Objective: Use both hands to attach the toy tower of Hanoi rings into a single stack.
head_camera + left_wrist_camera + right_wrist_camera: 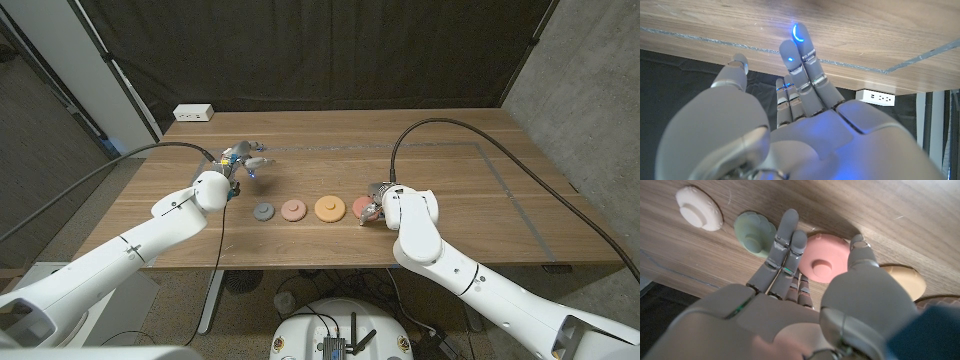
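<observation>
Left hand (243,160) raised, fingers spread, holding nothing. Right hand (374,208) over the red ring (362,207), apparently reaching rather than gripping; orange ring (329,208) beside it.

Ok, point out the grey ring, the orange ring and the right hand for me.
grey ring (263,211), head view, on its top face.
orange ring (329,208), head view, on its top face.
right hand (372,208), head view, on the middle of the hand, above the reddish ring (358,208).
</observation>
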Controlling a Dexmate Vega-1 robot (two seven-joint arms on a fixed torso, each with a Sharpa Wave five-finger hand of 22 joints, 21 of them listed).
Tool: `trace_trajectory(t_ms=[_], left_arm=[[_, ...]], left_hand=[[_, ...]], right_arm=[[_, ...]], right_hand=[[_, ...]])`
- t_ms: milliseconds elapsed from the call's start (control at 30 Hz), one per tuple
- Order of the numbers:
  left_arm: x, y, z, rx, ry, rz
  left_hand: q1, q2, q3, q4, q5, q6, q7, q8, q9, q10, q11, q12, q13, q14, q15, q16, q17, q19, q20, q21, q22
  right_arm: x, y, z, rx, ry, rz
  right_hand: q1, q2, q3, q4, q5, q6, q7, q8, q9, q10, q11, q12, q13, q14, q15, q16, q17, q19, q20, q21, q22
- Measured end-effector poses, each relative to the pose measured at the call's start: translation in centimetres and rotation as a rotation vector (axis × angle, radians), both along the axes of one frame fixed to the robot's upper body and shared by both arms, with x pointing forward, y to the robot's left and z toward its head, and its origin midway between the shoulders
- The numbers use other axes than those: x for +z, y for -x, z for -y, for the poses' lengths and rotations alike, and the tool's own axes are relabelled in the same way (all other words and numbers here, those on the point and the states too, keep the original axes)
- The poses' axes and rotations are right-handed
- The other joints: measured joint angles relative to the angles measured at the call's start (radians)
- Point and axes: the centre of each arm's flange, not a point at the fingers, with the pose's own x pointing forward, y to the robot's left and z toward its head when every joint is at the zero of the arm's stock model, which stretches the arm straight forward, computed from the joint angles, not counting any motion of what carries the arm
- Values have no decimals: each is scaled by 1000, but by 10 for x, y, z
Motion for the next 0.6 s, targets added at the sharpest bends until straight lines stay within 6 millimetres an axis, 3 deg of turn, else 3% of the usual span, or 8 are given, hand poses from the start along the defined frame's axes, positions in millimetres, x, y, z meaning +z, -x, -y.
trace_trajectory(t_ms=[267, 433, 533, 600], left_arm=[[-2, 0, -1, 0, 3, -6], [-4, 0, -3, 0, 5, -9], [-5, 1, -3, 0, 5, -10], [-5, 1, -3, 0, 6, -10]], left_hand=[[0, 0, 0, 0, 4, 4, 4, 0, 0, 0, 0, 0, 0, 0, 0, 0, 0, 0, 0, 4, 0], [0, 0, 0, 0, 4, 4, 3, 0, 0, 0, 0, 0, 0, 0, 0, 0, -3, 0, 0, 4, -4], [0, 0, 0, 0, 4, 4, 3, 0, 0, 0, 0, 0, 0, 0, 0, 0, -3, 0, 0, 7, -4], [0, 0, 0, 0, 4, 4, 3, 0, 0, 0, 0, 0, 0, 0, 0, 0, -3, 0, 0, 7, -4]], right_arm=[[-2, 0, -2, 2, 4, -3], [-4, 1, -2, 7, 3, 11], [-6, 2, -2, 15, -4, 30], [-7, 3, -2, 19, -8, 42]], right_hand=[[6, 5, 0, 0, 4, 34, -9, 12, 0, 21, -3, 11, 2, 1, 0, 15, 1, 0, 0, 16, -2], [28, 27, 8, -8, 10, 88, -30, 27, 2, 54, 5, 32, 17, 65, -17, 69, 46, 21, -6, 55, -2], [36, 36, 20, -14, 12, 123, -47, 35, 2, 95, 4, 44, 32, 125, -30, 114, 113, 58, -14, 94, 8], [42, 41, 34, -16, 20, 132, -43, 43, 1, 123, -1, 47, 32, 166, -46, 144, 162, 89, -24, 122, 16]])
